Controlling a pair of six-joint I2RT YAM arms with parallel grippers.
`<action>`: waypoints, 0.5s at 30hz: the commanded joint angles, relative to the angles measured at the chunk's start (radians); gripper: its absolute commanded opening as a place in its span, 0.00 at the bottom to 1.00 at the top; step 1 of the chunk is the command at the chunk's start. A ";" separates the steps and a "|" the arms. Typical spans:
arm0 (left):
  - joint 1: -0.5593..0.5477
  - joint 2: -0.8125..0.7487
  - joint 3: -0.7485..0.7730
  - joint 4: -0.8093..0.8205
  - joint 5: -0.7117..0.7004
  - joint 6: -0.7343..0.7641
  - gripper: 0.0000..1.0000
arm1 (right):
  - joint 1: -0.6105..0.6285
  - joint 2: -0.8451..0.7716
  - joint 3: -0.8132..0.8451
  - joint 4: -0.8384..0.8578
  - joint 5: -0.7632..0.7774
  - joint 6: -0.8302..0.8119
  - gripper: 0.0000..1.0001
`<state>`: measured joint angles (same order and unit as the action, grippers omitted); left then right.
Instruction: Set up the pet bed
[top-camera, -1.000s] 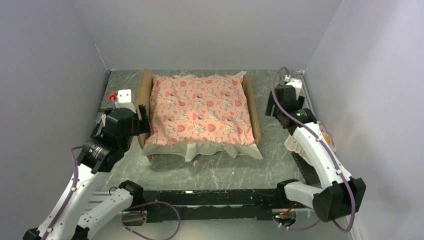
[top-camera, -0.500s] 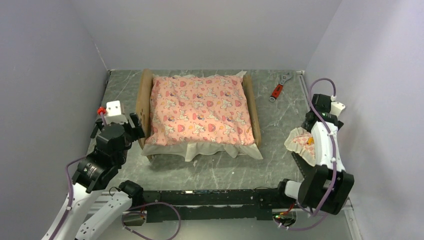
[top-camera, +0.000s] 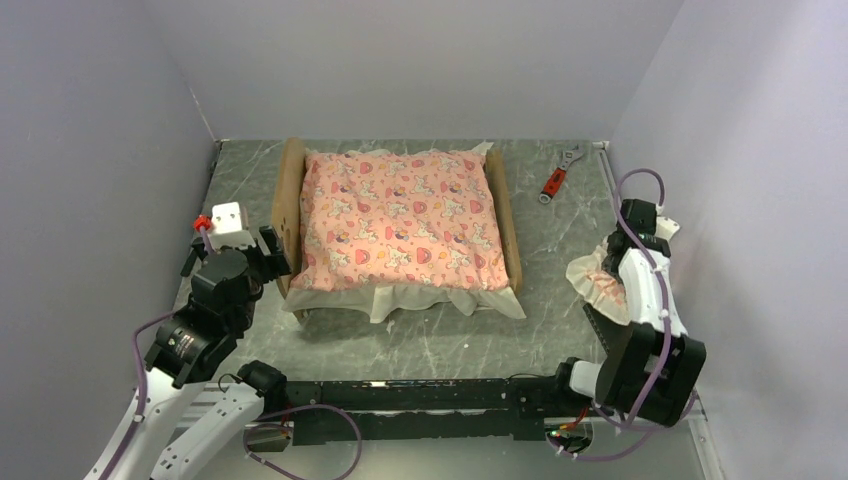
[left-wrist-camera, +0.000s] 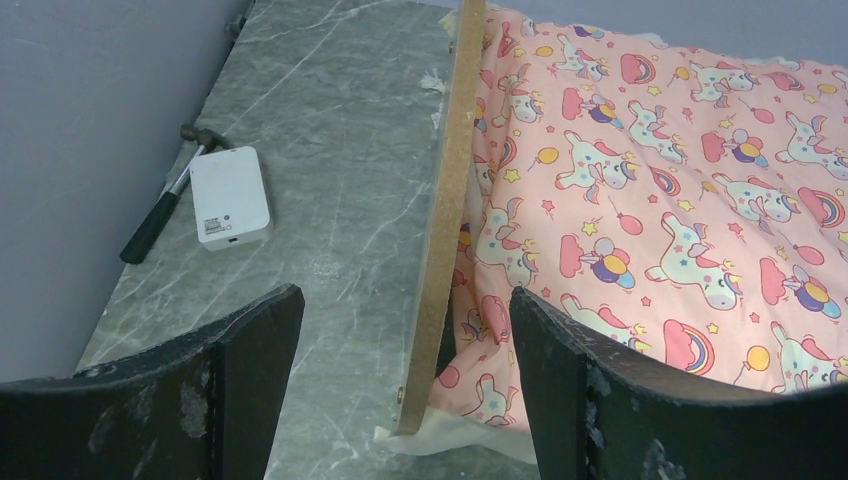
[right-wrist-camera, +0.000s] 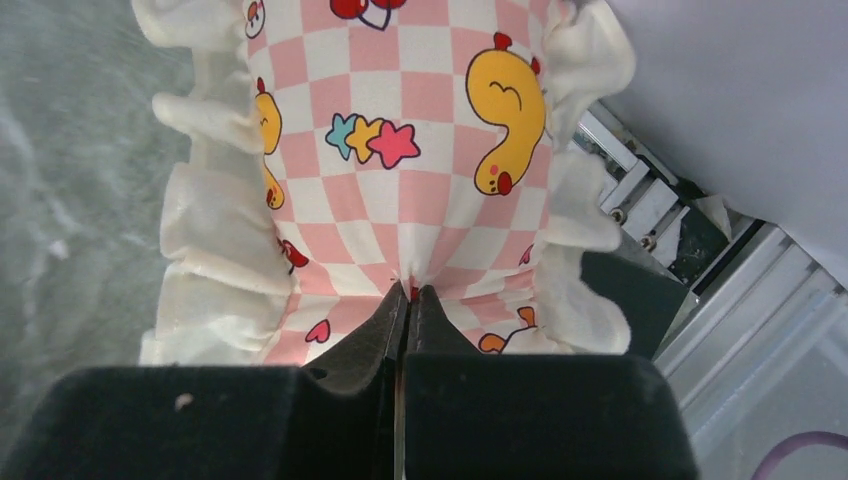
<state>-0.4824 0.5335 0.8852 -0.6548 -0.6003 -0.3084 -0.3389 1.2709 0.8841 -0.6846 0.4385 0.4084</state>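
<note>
Pink pillow (right-wrist-camera: 400, 150) pinched in right end effector (right-wrist-camera: 408, 295).

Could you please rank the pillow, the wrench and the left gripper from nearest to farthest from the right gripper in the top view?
1. Pillow, pinched in the right gripper, at the right edge.
2. Wrench, in the far right corner.
3. Left gripper, open, across the pet bed on the left.

Marbled table (top-camera: 420, 340) carries pet bed (top-camera: 289, 190), wrench (top-camera: 558, 176) (red-handled), white box (left-wrist-camera: 230, 197), hammer (left-wrist-camera: 160, 215).
</note>
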 joint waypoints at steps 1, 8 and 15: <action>-0.005 0.002 0.001 0.035 -0.013 0.004 0.81 | 0.025 -0.131 0.082 -0.016 -0.059 -0.022 0.00; 0.000 0.018 -0.005 0.047 -0.036 0.006 0.81 | 0.363 -0.272 0.254 0.038 0.015 -0.013 0.00; 0.025 0.038 -0.008 0.049 -0.017 0.002 0.81 | 0.767 -0.164 0.439 0.137 0.173 0.063 0.00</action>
<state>-0.4721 0.5591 0.8845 -0.6476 -0.6071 -0.3088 0.2817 1.0367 1.2316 -0.6346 0.4980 0.4202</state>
